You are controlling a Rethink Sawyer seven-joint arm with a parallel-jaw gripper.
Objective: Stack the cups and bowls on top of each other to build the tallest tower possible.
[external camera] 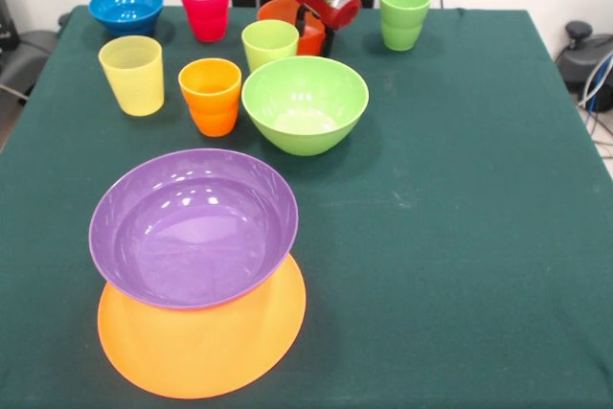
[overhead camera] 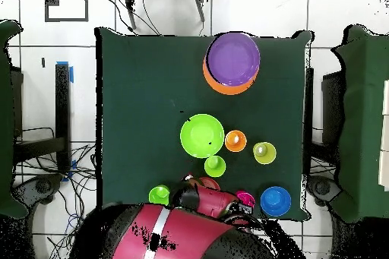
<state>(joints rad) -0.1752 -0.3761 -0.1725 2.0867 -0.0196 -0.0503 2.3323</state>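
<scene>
At the near left, the wide purple bowl rests on the flat orange plate and covers most of it. The lime green bowl stands alone mid-table. Around it stand the orange cup, yellow cup, lime green cup, red cup and darker green cup. The blue bowl sits at the far left corner. My gripper hangs low at the small orange-red bowl, hiding part of it. In the overhead view my arm covers that bowl.
The dark green tablecloth spreads out to the right of the bowls. The cups and small bowls crowd together along the far edge beside my gripper. Cables and chairs lie on the floor around the table.
</scene>
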